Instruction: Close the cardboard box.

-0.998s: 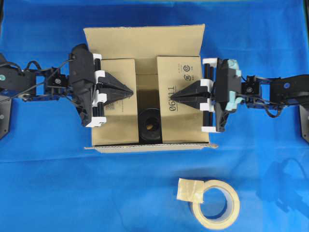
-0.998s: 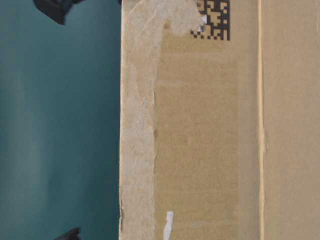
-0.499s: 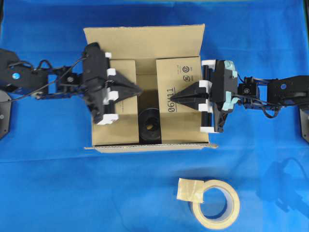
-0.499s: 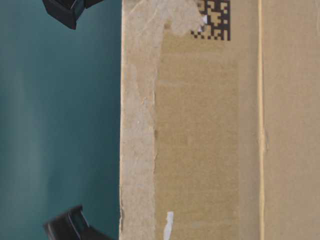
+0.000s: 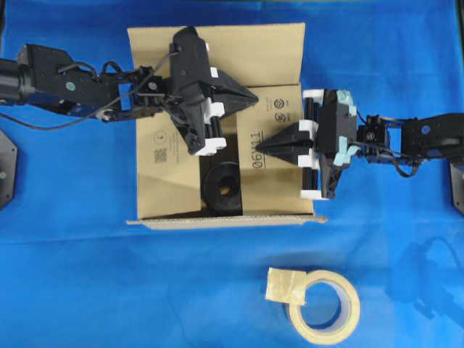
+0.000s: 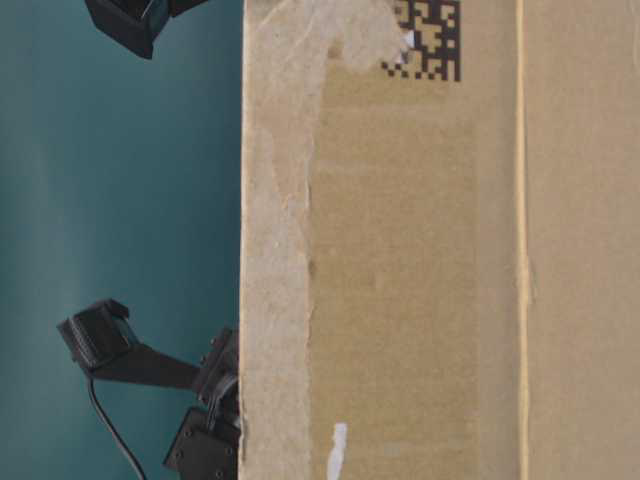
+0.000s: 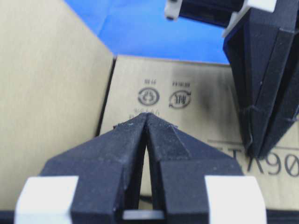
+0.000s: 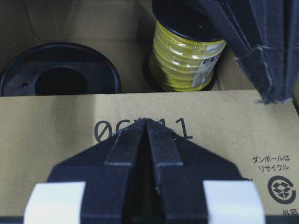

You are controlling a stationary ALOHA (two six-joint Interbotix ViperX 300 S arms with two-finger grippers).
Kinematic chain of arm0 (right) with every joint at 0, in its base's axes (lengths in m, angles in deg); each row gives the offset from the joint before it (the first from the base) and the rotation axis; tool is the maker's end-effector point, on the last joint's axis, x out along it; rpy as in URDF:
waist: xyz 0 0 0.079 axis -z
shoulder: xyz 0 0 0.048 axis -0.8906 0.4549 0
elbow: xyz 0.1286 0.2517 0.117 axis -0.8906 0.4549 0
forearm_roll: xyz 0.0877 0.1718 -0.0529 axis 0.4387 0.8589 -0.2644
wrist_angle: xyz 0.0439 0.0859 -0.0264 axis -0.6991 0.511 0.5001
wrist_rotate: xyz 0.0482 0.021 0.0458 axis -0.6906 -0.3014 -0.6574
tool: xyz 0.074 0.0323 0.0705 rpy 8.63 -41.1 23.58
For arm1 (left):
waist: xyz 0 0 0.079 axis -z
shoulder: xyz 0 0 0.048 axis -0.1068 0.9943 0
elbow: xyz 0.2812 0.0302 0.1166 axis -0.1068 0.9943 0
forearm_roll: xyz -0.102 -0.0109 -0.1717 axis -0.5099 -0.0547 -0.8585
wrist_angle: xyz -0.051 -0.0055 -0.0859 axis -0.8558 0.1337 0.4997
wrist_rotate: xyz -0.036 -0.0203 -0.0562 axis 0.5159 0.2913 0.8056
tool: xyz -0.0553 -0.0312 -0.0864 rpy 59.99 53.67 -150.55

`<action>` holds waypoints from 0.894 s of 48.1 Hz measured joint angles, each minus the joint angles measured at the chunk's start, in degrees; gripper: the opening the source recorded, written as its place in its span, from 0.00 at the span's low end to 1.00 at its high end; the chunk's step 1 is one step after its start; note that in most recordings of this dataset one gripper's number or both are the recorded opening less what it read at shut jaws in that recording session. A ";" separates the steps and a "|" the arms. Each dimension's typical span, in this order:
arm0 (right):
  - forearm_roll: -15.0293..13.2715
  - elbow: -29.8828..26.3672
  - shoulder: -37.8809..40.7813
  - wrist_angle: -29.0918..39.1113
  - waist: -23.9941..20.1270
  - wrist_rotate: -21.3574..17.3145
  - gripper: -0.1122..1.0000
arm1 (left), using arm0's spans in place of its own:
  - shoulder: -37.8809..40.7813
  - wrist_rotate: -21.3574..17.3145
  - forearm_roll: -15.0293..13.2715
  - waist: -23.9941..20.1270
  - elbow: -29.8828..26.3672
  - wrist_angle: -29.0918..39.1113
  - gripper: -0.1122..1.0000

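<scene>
So, both claws are pressed together: the left gripper [image 5: 251,96] is held over the cardboard box [image 5: 217,54] near its far flap, the right gripper [image 5: 262,146] is parked on the "06V11" flap [image 5: 279,181]. Box is sat mid-table on blue cloth [image 5: 72,275], tape roll [image 5: 322,304] nearby.

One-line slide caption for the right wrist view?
Shut right tool resting on brown cardboard box flap, yellow wire spool inside.

A tabletop covered in wrinkled bright blue cloth [image 5: 72,275] fills the frame, carrying a large brown corrugated cardboard box [image 5: 174,210] at upper centre and a beige tape roll [image 5: 324,306] at lower right.
</scene>
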 measured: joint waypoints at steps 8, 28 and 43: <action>0.00 0.00 0.00 0.00 0.00 -0.09 0.10 | 0.26 -1.41 0.00 -1.93 -0.53 0.18 0.10; -0.09 0.00 0.00 0.00 0.00 -0.09 0.10 | 2.81 -1.67 0.00 -4.39 -0.44 0.09 0.10; 0.00 0.09 -0.09 0.00 0.00 -0.09 0.10 | 5.01 -1.58 0.00 -4.04 -0.44 -1.93 0.10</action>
